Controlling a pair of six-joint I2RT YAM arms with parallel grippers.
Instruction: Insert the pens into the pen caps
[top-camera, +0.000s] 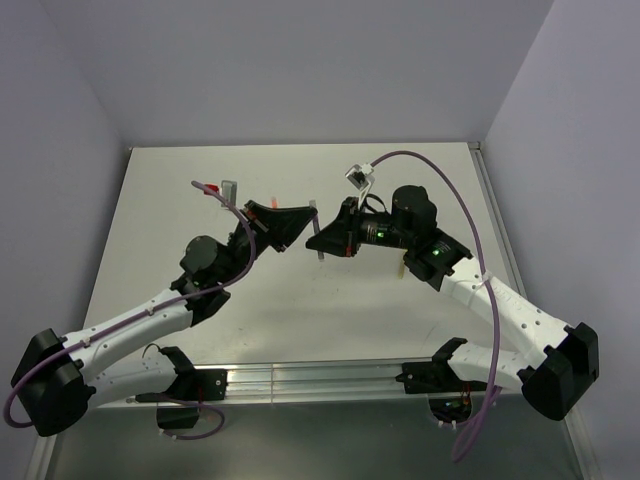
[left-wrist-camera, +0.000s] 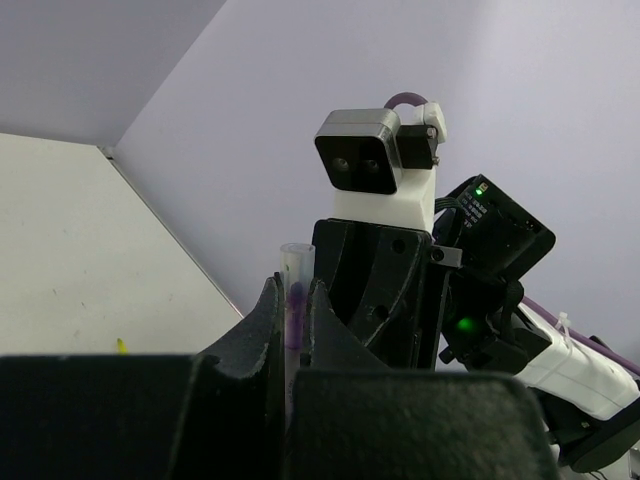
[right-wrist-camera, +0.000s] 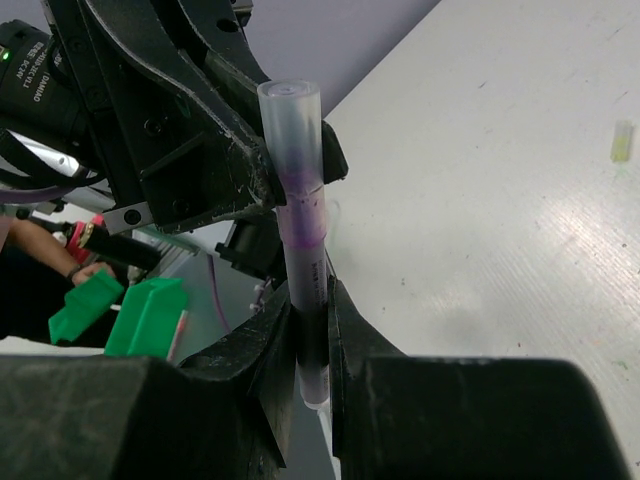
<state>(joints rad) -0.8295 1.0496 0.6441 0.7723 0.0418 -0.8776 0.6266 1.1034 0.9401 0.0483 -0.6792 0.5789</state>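
The two arms meet over the middle of the surface (top-camera: 300, 320). The left claw (left-wrist-camera: 294, 295) is clamped on the clear cap (right-wrist-camera: 290, 120). The right claw (right-wrist-camera: 312, 325) is clamped on the body of the purple pen (right-wrist-camera: 308, 260), which stands nearly upright with its tip at twelve o'clock, inside the see-through cap. Both are held in the air, clear of the surface.

The step in hand looks like the final seating of this pen. To do it well, the claws should keep pen and cap on one straight line and push along that line only. A sideways nudge could cock the cap or make the thin pen slip between the fingers. One claw should let go only once the cap sits firm.

By count, one pen and one cap are in the claws. One cream cap (right-wrist-camera: 622, 140) lies on the surface, at two o'clock from the pen in the right wrist view. One orange-red piece (top-camera: 209, 188) lies at ten o'clock from the claws, too small to tell pen from cap. One yellowish pen lies partly hidden under the right arm.
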